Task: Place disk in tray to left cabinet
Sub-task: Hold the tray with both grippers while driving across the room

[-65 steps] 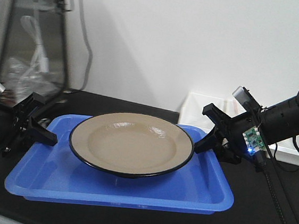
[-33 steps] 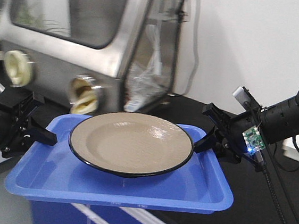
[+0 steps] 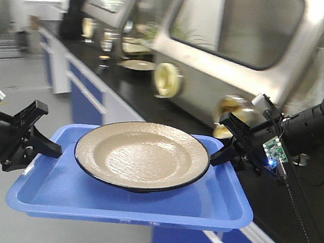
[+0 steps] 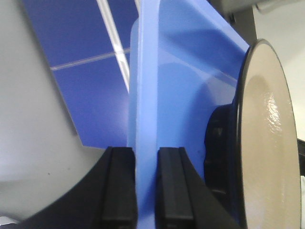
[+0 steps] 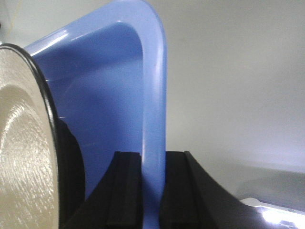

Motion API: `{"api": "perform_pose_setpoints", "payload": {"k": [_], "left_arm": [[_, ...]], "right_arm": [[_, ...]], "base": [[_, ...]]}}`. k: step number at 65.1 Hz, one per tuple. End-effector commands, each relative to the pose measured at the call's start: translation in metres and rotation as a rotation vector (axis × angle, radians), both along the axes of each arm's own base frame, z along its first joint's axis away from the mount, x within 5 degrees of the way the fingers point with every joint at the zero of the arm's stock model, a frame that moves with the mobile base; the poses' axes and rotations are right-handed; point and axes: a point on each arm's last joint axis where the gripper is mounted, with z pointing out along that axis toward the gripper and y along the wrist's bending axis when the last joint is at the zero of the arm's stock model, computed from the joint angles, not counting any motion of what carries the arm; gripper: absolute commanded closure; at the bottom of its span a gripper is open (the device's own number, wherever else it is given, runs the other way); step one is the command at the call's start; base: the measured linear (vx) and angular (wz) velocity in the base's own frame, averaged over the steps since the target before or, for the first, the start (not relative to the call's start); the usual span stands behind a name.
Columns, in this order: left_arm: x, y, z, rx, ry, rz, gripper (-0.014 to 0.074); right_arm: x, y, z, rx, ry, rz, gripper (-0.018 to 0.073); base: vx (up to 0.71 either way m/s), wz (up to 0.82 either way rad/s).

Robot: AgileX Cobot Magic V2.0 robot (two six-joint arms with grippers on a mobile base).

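1. Two big things fill the background of the front view. A stainless steel glovebox enclosure with dark rounded windows and pale round ports spans the upper right. Below it, a long black worktop on blue-fronted cabinets runs from the upper left toward the lower right.
2. Grey floor shows at the left edge, blurred.
3. One shallow rectangular bright blue plastic tray with rounded corners and a raised lip sits in the lower middle. It hangs level in the air, carried by its two short ends.
4. One round, glossy tan disk with a thin black rim lies flat inside the tray, at its centre, spanning nearly the tray's depth.
5. At the left edge, the black left end effector meets the tray's left lip. The left wrist view shows its two fingers closed on that lip, one on each face of the tray, at the end effector, with the disk just beyond.
6. At the right, the black right end effector clamps the opposite lip. The right wrist view shows its fingers pinching the tray at the end effector, with the disk beside it.
7. A small green circuit board with a blue light sits on the right arm.
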Motion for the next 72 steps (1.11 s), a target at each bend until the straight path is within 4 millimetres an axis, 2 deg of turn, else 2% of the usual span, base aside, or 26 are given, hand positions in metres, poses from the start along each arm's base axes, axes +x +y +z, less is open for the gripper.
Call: {"api": "perform_pose_setpoints", "payload": {"k": [1, 37, 72], "left_arm": [[-0.0178, -0.0202, 0.0476, -0.252, -0.054, -0.036, 0.0597], [-0.0184, -0.0205, 0.0474, -0.252, -0.049, -0.043, 0.0597], [-0.0192, -0.0209, 0.0473, -0.252, -0.045, -0.051, 0.0597]], "right_arm": [[-0.02, 0.0208, 0.0476, 0.224, -0.064, 0.047, 0.0565], [-0.02, 0.0208, 0.0476, 0.224, -0.064, 0.047, 0.0565], [-0.0215, 0.0211, 0.047, 0.221, -0.052, 0.06, 0.0565]], "base": [[0.02, 0.85], [0.08, 0.75], [0.27, 0.25]]}}
